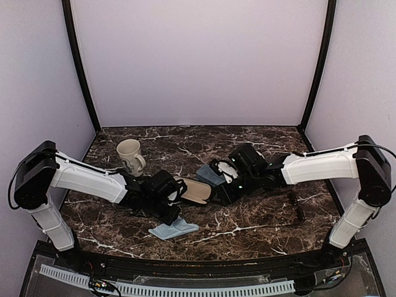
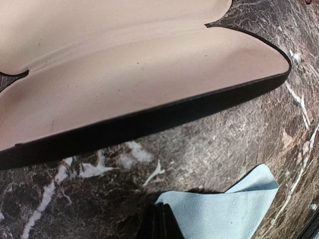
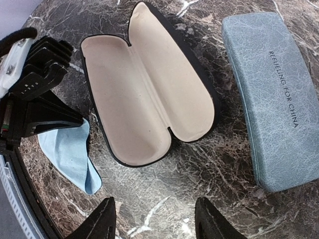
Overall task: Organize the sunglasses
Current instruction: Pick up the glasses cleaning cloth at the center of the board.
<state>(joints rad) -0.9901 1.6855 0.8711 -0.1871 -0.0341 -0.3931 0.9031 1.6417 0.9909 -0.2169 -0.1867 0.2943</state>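
The left claw (image 2: 159, 222) is being held pressed together at the edge of the blue cloth (image 2: 227, 209), beside the open black case (image 2: 149, 74). The right claw (image 3: 155, 209) is being held spread apart. What looks like 1 pair of sunglasses (image 1: 297, 207) is being seen lying on the table (image 1: 247, 226) near the right arm (image 1: 315, 166).

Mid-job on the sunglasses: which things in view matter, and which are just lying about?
Job: light blue cloth; open black case; blue-grey case; possible sunglasses, thin and dark, by the right arm.
Lying about: mug.
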